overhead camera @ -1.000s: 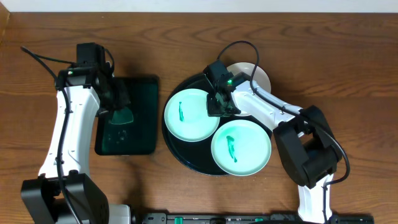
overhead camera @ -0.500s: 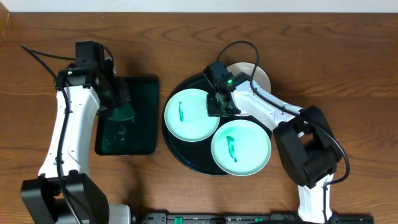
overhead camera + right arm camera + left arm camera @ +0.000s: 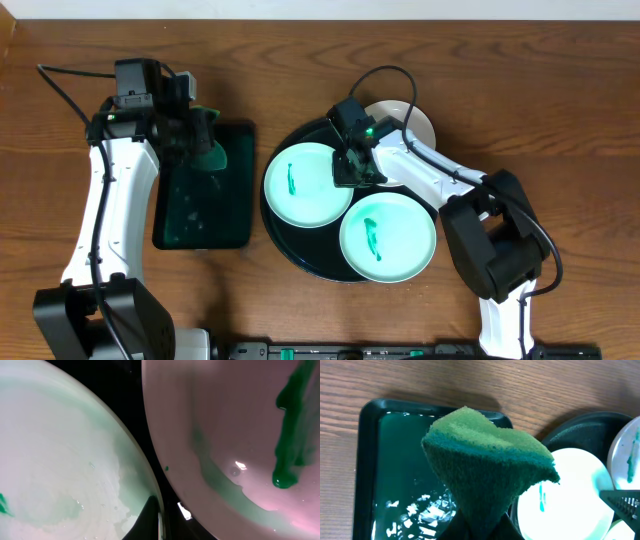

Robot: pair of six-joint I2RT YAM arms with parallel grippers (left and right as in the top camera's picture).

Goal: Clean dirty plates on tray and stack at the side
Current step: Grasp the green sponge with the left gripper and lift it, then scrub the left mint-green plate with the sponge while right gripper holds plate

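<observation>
My left fingers clench the sponge over the green tray. My right fingers sit shut at a mint plate rim on the tray, mid-counter. The sponge may drip on the counter in transit. Plate rims crowd together, so wiping could shove neighbours. Open room lies toward the right edge.

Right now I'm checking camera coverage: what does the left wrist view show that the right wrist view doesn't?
Only the left wrist: the green sponge pinched in the left gripper, over the dark green rectangular tray holding liquid, on the wooden table. Only the right wrist: close up, the right gripper closed on the mint plate at its rim, and the wet film on its surface. Both: that mint plate, the black tray beneath it, and green smears.
</observation>
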